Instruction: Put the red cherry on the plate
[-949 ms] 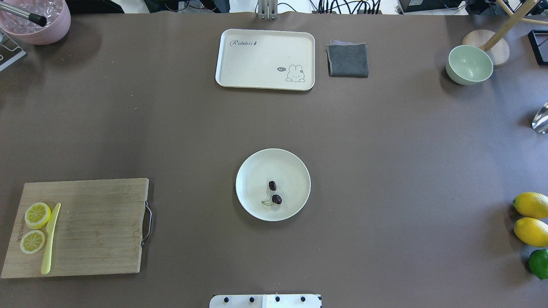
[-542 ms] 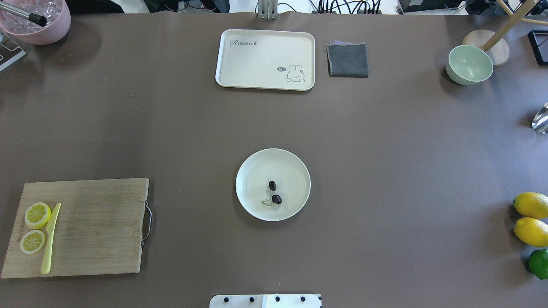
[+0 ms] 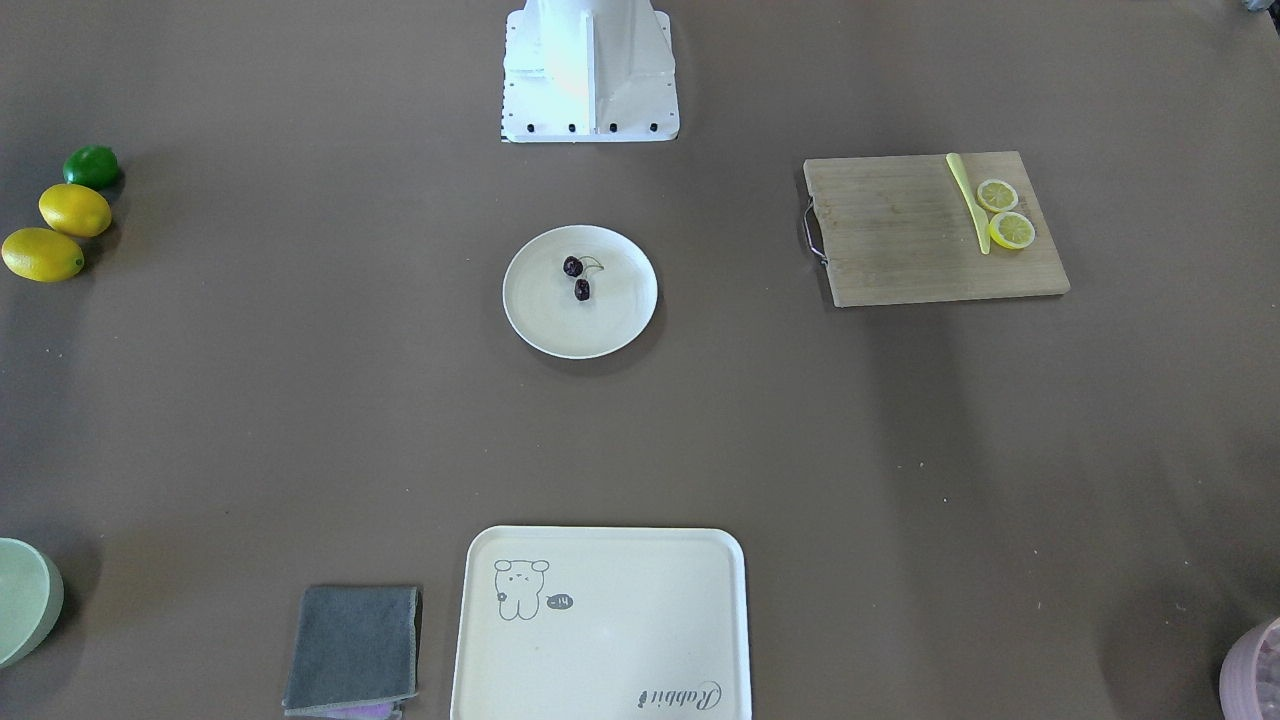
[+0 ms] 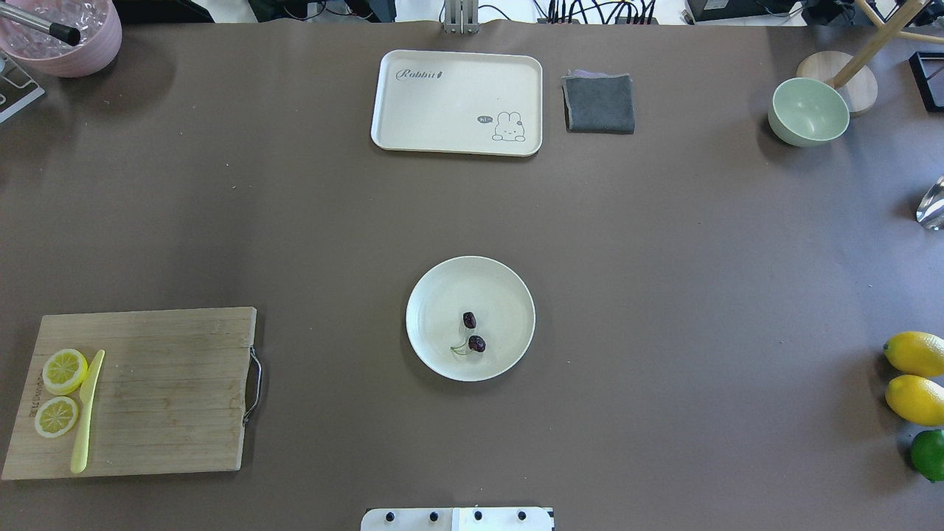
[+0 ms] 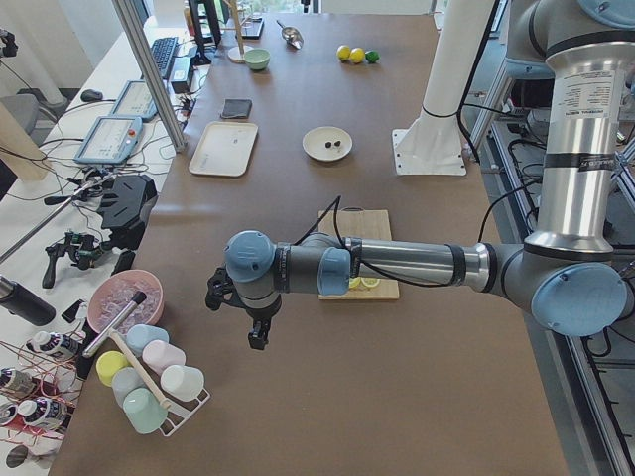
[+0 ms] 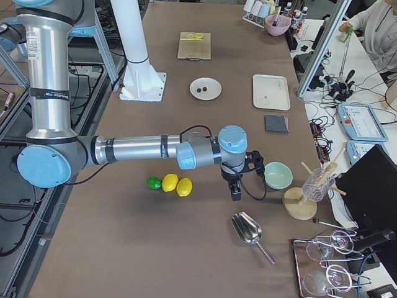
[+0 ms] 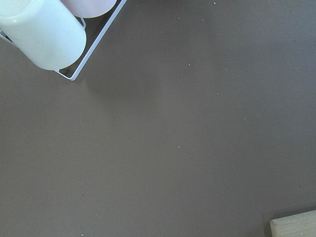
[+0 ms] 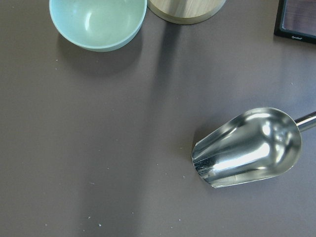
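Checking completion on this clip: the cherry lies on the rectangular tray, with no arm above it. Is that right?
Not quite. The cherry lies on the round plate, not on a tray; the overhead view shows it plainly. The rest stands.

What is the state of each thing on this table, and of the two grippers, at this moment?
red cherry: resting on the plate
plate: right way up, carrying the cherry
green bowl: upright
grey cloth: folded
lemon slices: lying flat on the cutting board
left gripper: far from the plate; open or shut, cannot tell
right gripper: far from the plate; open or shut, cannot tell
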`<state>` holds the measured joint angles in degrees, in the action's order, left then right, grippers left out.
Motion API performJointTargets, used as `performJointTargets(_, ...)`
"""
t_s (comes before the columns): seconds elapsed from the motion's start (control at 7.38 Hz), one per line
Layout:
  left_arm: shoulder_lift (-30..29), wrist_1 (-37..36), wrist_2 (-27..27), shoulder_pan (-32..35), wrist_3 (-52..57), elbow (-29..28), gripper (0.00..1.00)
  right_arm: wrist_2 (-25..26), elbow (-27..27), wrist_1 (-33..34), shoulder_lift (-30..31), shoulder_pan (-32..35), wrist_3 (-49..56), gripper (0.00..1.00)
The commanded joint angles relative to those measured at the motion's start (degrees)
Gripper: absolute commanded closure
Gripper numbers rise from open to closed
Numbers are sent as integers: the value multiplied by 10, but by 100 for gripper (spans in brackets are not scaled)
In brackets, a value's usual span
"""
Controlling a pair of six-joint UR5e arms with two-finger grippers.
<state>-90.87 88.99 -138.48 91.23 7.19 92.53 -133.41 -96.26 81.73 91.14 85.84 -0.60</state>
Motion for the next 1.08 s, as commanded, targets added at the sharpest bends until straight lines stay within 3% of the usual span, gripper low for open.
performJointTargets(0.0, 0, 0, -1, 0, -1, 0, 2, 0, 1, 0, 0, -5, -1, 0)
performJointTargets(0.95, 1, -1, 1, 2, -1, 0, 2, 2, 1, -1, 2, -10, -5, 0)
